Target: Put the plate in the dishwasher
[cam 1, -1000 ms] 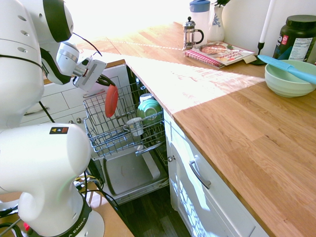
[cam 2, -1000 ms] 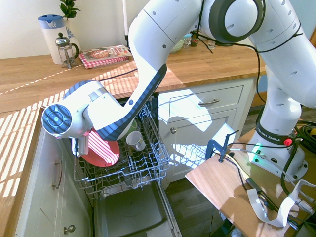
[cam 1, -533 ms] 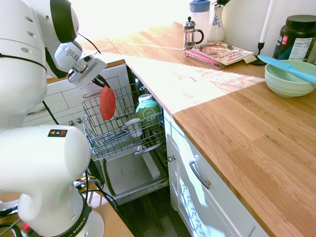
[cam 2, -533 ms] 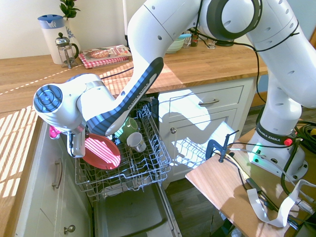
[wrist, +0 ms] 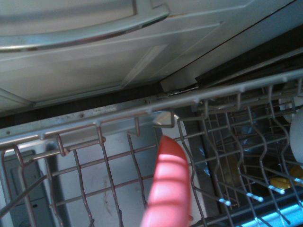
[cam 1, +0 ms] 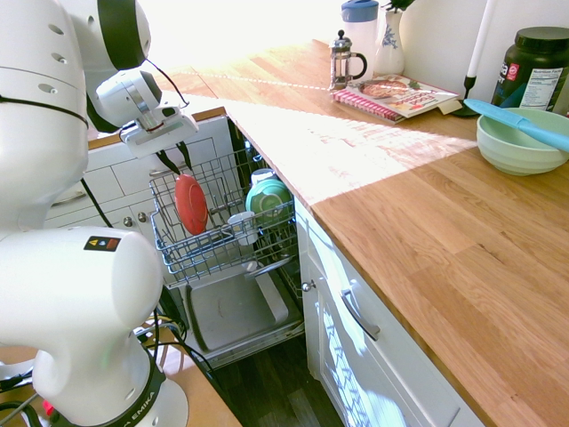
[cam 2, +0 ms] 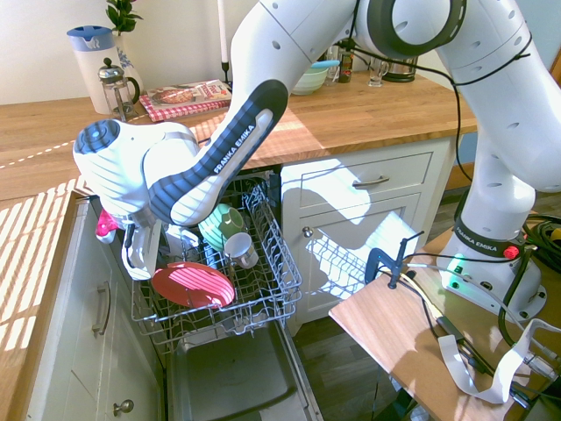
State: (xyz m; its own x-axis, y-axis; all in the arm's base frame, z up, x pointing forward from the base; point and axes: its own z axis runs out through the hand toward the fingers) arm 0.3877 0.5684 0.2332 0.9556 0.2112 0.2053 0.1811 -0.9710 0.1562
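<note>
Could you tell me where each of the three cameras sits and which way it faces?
First exterior view: behind the arm's base, facing along the counter toward the dishwasher; the arm rises on the picture's left.
Second exterior view: opposite side, facing the cabinets; the arm arches over from the picture's right.
Wrist view: close above the rack; no arm shows.
All three show the plate in the rack.

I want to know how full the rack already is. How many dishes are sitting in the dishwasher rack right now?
4 visible: the plate on edge at the rack's left side, a green bowl toward the counter side, a white cup between them, and another white dish behind the bowl. Others may be hidden behind the arm.
</note>
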